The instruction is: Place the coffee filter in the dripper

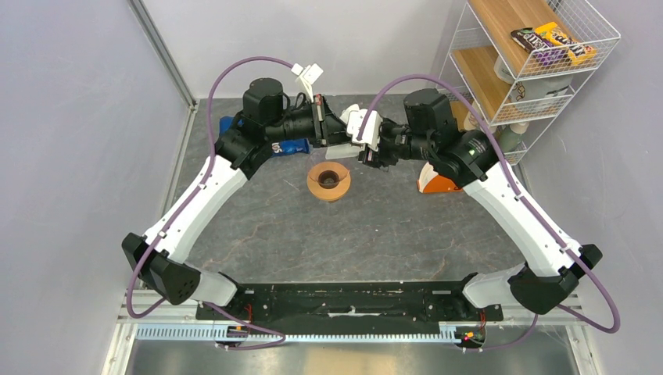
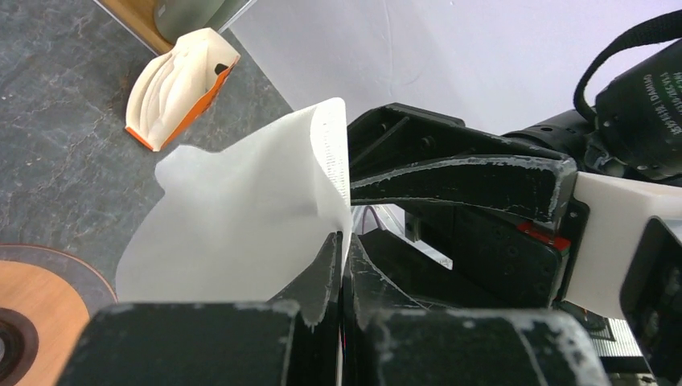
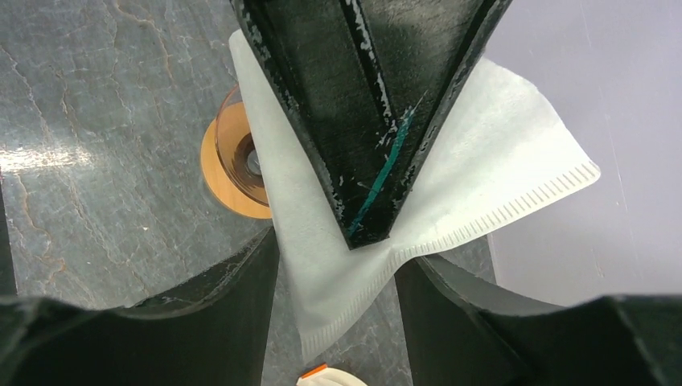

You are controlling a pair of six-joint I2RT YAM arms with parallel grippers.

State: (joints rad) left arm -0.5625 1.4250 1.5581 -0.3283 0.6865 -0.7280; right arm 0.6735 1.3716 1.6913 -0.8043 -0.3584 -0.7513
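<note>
The white coffee filter [image 2: 241, 217] hangs in the air, pinched at its crimped seam by my left gripper [image 2: 344, 241], which is shut on it. In the right wrist view the filter [image 3: 499, 161] spreads behind the left gripper's black fingers [image 3: 370, 121]. My right gripper [image 3: 338, 257] is open, its jaws standing either side of the filter's lower edge. The orange dripper [image 1: 328, 181] sits on the table just below and in front of both grippers [image 1: 349, 141], and shows partly hidden behind the filter [image 3: 229, 165].
An orange-and-white filter pack [image 1: 436, 181] stands right of the dripper, under the right arm. A blue packet [image 1: 291, 146] lies behind the left arm. A wire shelf [image 1: 547, 47] with candy packs stands at the back right.
</note>
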